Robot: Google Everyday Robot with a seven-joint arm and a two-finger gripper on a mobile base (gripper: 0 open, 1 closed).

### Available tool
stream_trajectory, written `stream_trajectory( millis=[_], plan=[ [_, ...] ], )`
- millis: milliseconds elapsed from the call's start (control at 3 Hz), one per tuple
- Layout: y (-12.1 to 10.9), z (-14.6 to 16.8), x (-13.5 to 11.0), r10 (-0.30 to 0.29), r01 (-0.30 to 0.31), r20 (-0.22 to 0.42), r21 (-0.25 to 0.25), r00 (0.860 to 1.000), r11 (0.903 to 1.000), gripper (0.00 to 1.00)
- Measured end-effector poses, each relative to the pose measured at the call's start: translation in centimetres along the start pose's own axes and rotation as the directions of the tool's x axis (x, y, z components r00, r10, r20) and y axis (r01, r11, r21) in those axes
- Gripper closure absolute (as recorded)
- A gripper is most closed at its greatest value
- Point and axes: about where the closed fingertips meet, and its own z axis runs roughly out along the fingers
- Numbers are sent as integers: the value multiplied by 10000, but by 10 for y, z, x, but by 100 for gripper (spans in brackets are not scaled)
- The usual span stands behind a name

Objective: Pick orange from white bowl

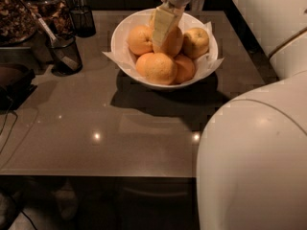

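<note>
The white bowl (121, 56), lined with white paper (213, 63), stands at the back middle of the grey table (120, 133). Several oranges are piled in it: one at the left (139, 40), one at the front (159, 68), one at the right (195, 42), one at the front right (185, 68). My gripper (162, 32) reaches down from the top of the view into the pile. Its pale yellow tip lies against the centre orange (173, 42), partly hiding it.
Two black mesh cups (64, 56) (84, 20) and containers of dried food (14, 18) stand at the back left. A dark object (14, 80) lies at the left edge. My white body (254, 157) fills the lower right. The table's front edge (96, 176) runs near the bottom.
</note>
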Motion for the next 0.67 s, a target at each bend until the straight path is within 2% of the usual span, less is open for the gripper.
stream_trajectory(
  millis=[667],
  plan=[
    [-3, 19, 10, 184, -191, -250, -308, 9995, 9993, 30]
  ],
)
